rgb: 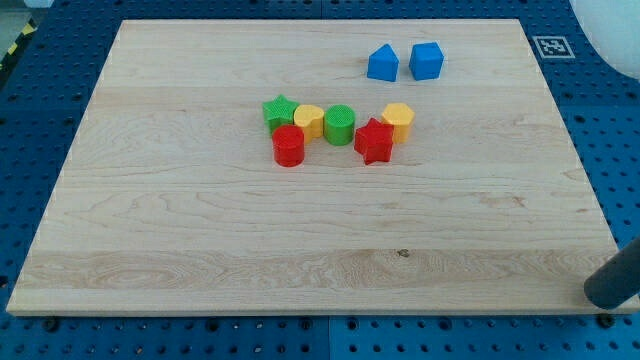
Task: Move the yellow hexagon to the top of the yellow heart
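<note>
The yellow hexagon [398,120] stands right of the board's middle, touching the upper right of a red star [374,140]. The yellow heart [309,120] sits further to the view's left, between a green star [279,110] and a green cylinder [339,124], with a red cylinder [288,146] just below it. My tip [600,293] is at the view's bottom right, over the board's corner and far from all the blocks.
Two blue blocks [382,63] [426,61] stand side by side near the board's top edge, right of centre. The wooden board [200,230] lies on a blue perforated table [600,120].
</note>
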{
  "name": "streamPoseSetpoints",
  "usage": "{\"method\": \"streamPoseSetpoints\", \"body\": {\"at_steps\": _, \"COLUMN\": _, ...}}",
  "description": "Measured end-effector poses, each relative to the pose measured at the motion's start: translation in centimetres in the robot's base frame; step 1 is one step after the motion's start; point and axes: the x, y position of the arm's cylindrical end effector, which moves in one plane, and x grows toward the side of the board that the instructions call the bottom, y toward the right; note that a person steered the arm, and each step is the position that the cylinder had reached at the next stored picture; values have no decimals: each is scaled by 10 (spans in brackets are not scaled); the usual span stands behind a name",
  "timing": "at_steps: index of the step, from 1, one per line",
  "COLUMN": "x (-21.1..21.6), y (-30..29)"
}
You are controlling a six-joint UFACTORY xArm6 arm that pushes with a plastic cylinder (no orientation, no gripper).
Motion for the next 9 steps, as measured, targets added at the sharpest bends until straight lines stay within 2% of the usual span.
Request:
{"method": "streamPoseSetpoints", "body": {"at_steps": 3, "x": -35, "y": -21}}
{"method": "streamPoseSetpoints", "body": {"at_steps": 9, "x": -197, "y": -129}}
